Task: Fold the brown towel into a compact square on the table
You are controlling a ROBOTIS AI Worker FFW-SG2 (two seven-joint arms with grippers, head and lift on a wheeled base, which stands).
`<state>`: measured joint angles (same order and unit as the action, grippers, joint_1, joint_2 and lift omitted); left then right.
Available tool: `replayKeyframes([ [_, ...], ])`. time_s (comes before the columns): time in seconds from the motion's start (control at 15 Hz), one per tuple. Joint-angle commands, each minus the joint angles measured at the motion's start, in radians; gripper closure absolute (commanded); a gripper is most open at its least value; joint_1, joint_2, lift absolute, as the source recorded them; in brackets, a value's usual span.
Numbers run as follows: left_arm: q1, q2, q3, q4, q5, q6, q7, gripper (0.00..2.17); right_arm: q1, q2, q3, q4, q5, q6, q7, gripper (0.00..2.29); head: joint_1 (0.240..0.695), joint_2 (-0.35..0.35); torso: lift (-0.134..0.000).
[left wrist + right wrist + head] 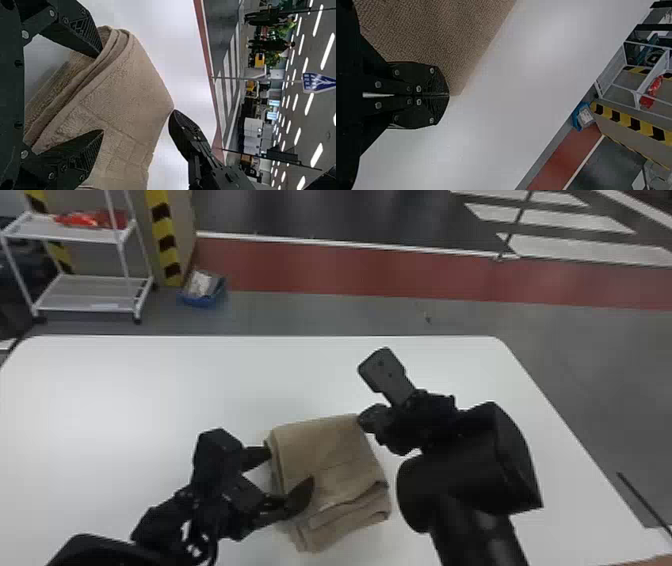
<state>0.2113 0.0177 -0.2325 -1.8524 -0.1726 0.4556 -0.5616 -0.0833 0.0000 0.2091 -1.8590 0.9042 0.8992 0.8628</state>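
Your brown towel (325, 445) lies folded on the surface (150, 390), near middle. Your left end effector (288, 468) is spread at its left edge; your right end effector (364, 419) is pressed together at its far right corner.

From my end, I see the brown towel (327, 452) folded into a thick, roughly square packet, sitting slightly askew on the white table (150, 390), near the middle of my head view and toward the side closer to me. Its top layer looks mostly smooth, with a line running across it, while at the near edge I can make out stacked folds stepping out unevenly. My left wrist view gives me the pebbly weave, a grid of woven lines, and several layers bending together along one side.
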Motion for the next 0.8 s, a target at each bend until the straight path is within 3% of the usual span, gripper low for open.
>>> replayKeyframes([
  [0.0,0.005,0.001,0.016,-0.06,0.031,0.032,-0.003,0.2,0.017,0.001,-0.03,-0.075,-0.044,0.033,-0.021,1.85,0.695,-0.166,-0.125],
  [0.07,0.007,-0.001,0.022,-0.079,0.033,0.035,-0.008,0.19,0.033,0.001,-0.037,-0.112,-0.071,0.057,-0.041,1.55,0.695,-0.168,-0.125],
  [0.2,-0.001,-0.002,0.024,-0.082,0.018,0.032,-0.006,0.19,0.071,0.001,-0.039,-0.163,-0.103,0.073,-0.07,0.67,0.695,-0.176,-0.125],
  [0.27,-0.012,-0.004,0.021,-0.068,0.015,0.032,0.002,0.19,0.094,0.001,-0.039,-0.183,-0.103,0.076,-0.07,0.49,0.695,-0.176,-0.125],
  [0.53,-0.058,-0.01,0.018,0.007,0.025,0.01,0.019,0.19,0.255,0.001,-0.08,-0.338,-0.116,0.057,-0.149,0.26,0.695,-0.176,-0.125],
  [0.73,-0.075,-0.015,0.007,0.012,0.039,0.01,0.006,0.21,0.393,0.001,-0.232,-0.482,-0.199,0.027,-0.163,0.23,0.695,-0.223,-0.125],
])
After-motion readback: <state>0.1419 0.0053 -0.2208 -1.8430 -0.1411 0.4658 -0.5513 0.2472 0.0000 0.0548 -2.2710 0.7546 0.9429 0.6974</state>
